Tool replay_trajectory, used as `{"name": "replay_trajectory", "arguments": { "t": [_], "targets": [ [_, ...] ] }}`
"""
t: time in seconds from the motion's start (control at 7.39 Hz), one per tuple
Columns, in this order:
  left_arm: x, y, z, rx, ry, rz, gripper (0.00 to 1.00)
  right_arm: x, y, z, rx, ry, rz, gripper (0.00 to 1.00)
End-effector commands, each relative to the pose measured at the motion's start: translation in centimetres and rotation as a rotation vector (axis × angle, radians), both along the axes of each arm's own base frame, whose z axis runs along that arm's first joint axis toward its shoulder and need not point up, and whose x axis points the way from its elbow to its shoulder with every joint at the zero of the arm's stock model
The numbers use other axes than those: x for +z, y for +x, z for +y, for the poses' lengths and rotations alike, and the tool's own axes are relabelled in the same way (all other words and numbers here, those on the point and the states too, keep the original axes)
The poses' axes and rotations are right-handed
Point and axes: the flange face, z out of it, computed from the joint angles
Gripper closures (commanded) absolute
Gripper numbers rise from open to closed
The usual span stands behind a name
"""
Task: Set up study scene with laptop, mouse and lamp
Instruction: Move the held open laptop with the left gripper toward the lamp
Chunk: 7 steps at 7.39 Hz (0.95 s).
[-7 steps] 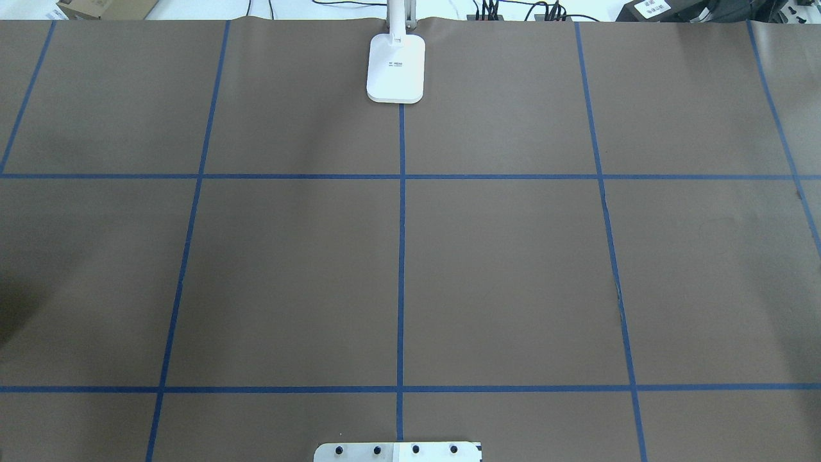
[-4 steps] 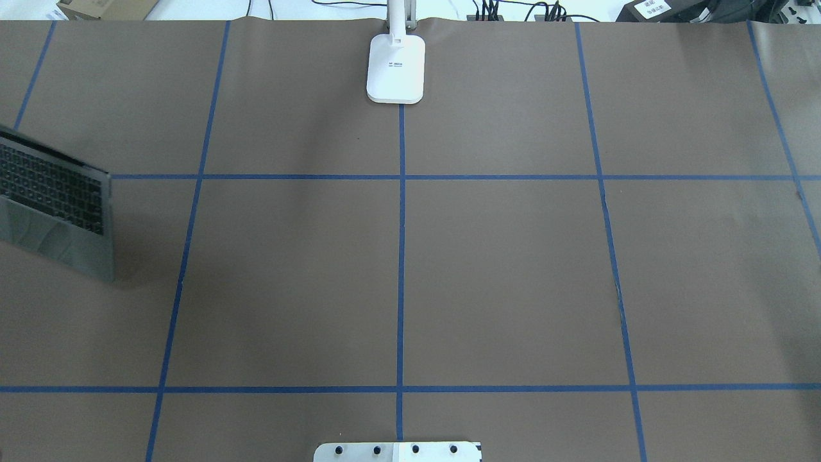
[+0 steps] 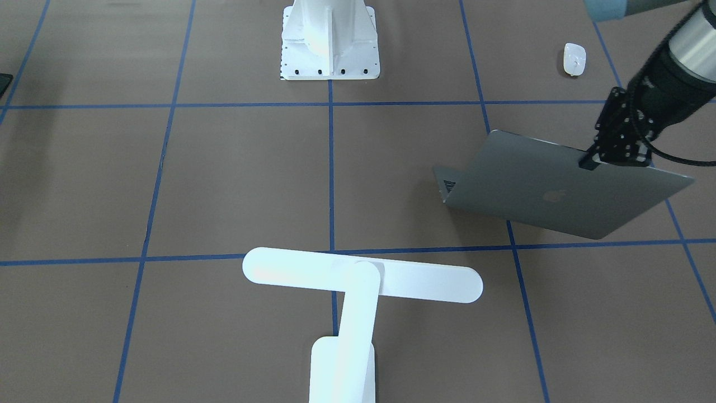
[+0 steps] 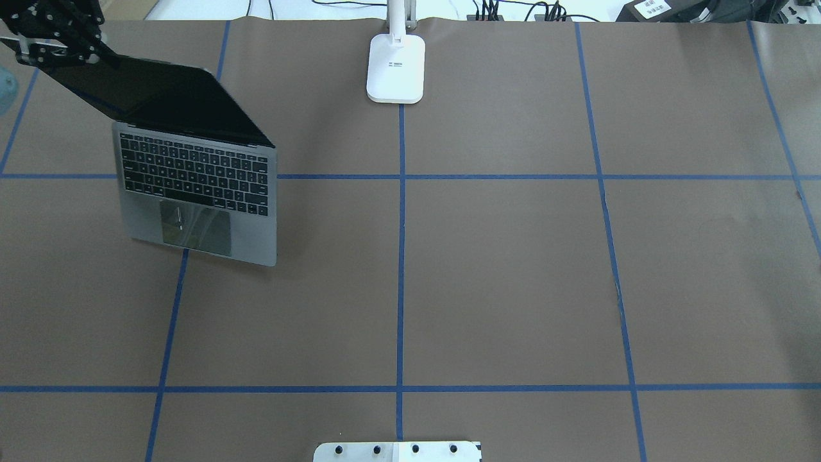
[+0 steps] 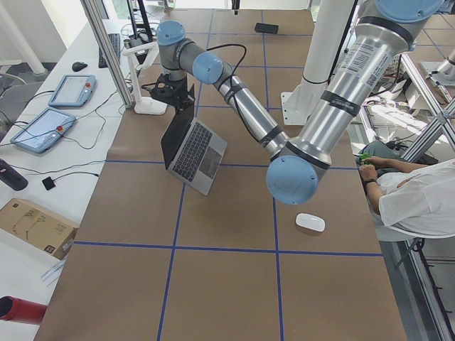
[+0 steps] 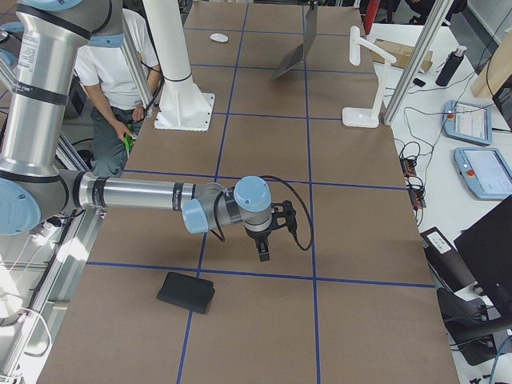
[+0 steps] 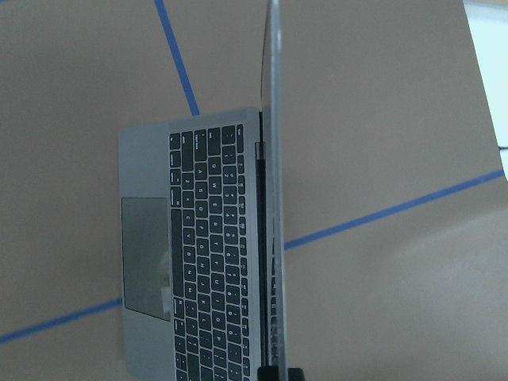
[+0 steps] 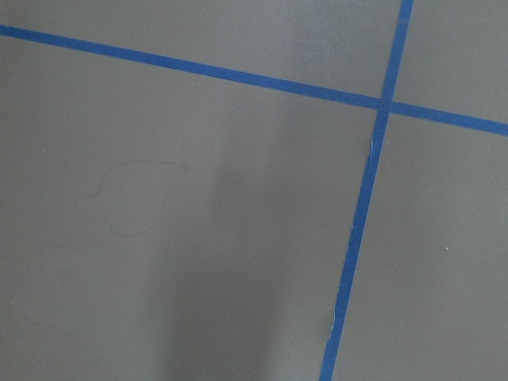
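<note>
The dark-grey laptop (image 4: 199, 186) is open, with black keys and a grey trackpad, left of the table's middle. My left gripper (image 4: 40, 54) is shut on the top edge of its lid (image 3: 548, 190); it also shows in the front view (image 3: 590, 162). The left wrist view looks down the lid's edge at the keyboard (image 7: 206, 262). I cannot tell whether its base touches the table. The white mouse (image 3: 574, 59) lies near the robot's side, in front of the laptop. The white lamp (image 3: 363, 275) stands at the far middle edge, base (image 4: 396, 67). My right gripper (image 6: 265, 248) hovers over bare table; it is open.
A black mouse pad (image 6: 186, 292) lies near my right arm at the table's right end. The white bolted pedestal (image 3: 329, 39) stands at the robot's side in the middle. A seated person (image 5: 419, 206) is beside the table. Blue tape lines cross the brown cover.
The laptop has come into the overhead view from the left edge and moved right and farther up the table, with the left gripper on its lid. The lamp has not moved.
</note>
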Motion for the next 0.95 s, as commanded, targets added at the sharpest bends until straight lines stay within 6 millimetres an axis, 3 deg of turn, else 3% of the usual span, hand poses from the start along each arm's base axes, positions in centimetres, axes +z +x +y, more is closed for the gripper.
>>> {"name": "replay_trajectory", "arguments": {
  "t": [0.0, 0.27, 0.41, 0.68, 0.81],
  "targets": [
    [-5.6, 4.7, 1.2, -0.043, -0.059, 0.013, 1.0, 0.6, 0.0, 0.1, -0.001, -0.013, -0.001, 0.01],
    [-10.1, 10.1, 2.9, -0.066, -0.102, 0.008, 1.0, 0.7, 0.0, 0.1, -0.001, -0.016, -0.002, 0.01],
    [-13.1, 12.5, 2.6, -0.108, -0.162, 0.012, 1.0, 0.7, 0.0, 0.1, -0.001, -0.016, -0.002, 0.01],
    [-17.0, 20.9, 3.7, -0.14, -0.213, -0.036, 1.0, 1.5, 0.0, 0.1, -0.001, -0.029, 0.001, 0.01],
    [-18.7, 25.6, 3.1, -0.134, -0.248, -0.077, 1.0, 1.8, -0.1, -0.5, -0.001, -0.033, 0.0, 0.01]
  ]
}}
